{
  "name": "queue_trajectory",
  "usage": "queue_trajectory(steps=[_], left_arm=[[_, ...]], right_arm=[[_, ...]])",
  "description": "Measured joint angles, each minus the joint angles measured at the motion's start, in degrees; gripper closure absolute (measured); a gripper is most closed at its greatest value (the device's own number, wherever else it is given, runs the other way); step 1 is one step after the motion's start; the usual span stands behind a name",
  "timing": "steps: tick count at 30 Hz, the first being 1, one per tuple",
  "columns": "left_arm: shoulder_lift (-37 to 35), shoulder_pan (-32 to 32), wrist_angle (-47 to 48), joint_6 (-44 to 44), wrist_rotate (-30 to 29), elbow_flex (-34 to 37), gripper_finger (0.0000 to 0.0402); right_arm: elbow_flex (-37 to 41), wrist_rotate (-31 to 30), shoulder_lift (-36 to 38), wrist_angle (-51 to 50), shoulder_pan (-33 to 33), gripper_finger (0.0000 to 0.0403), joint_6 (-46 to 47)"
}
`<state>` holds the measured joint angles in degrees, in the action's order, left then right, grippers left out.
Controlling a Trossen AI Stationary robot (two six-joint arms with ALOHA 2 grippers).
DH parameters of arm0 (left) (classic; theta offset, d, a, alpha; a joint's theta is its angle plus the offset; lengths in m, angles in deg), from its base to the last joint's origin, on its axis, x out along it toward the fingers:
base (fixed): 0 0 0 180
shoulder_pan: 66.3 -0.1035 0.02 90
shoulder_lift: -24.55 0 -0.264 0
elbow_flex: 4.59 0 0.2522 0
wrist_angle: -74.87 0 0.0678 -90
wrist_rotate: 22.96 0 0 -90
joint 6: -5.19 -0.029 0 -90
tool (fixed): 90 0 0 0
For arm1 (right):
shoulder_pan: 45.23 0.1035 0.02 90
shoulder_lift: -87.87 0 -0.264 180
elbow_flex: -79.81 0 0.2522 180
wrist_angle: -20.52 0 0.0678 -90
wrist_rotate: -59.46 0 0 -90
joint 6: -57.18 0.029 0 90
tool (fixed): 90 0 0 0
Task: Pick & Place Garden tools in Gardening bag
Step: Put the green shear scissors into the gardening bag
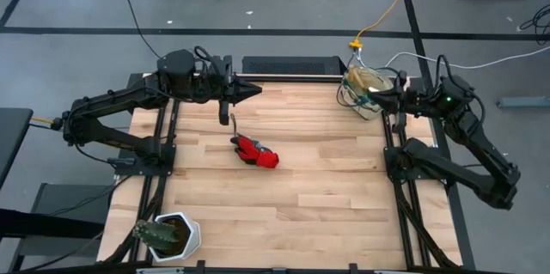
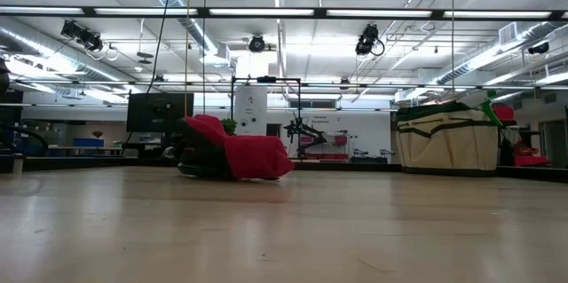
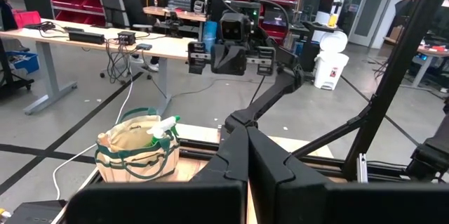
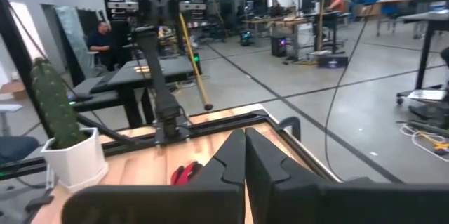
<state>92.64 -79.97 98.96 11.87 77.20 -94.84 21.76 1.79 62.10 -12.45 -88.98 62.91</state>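
High view: left gripper (image 1: 256, 90) sits over the far edge of the desk (image 1: 326, 188), fingers pressed together to a point, nothing between them. Just beside it, toward the desk's near side, a slim wooden-handled tool (image 1: 231, 119) hangs or stands; whether the arm carries it cannot be told. The red glove (image 1: 256, 151) lies on the desk a little further to the near side of that gripper, touching the tool's lower end or close to it. Right gripper (image 1: 384, 98) is at the far right corner, right beside the gardening bag (image 1: 364, 91); fingers not readable here. White pot with a cactus (image 1: 168, 236) stands at the near left corner, well apart from both grippers.

Low view: glove (image 2: 232, 157) lies crumpled on the desk (image 2: 284, 230). Bag (image 2: 446, 138) stands upright at the right, green trim, green item poking from its top. No gripper clearly seen.

Left wrist view: own fingers (image 3: 231, 161) shut tight, empty. Ahead and off to one side stands the bag (image 3: 137, 149) with a white-and-green spray bottle (image 3: 163, 127) in it; the right arm rises beyond.

Right wrist view: own fingers (image 4: 231, 159) closed flat against each other, holding nothing. Ahead lies the glove (image 4: 184, 173); the tool (image 4: 193, 66) hangs slanted at the left arm, the cactus pot (image 4: 69, 155) to the side.
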Motion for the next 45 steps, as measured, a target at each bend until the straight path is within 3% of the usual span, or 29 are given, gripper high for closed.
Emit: queue_trajectory(steps=[23, 45], left_arm=[[0.0, 0.02, 0.28, 0.0, 0.19, 0.0, 0.0399], [0.0, 0.04, 0.31, 0.17, 1.74, 0.0, 0.0399]], right_arm=[[0.0, 2.68, -6.3, 9.84, 12.38, 0.0403, 4.36], [0.0, -0.62, -6.26, 18.29, 24.95, 0.0403, 9.02]])
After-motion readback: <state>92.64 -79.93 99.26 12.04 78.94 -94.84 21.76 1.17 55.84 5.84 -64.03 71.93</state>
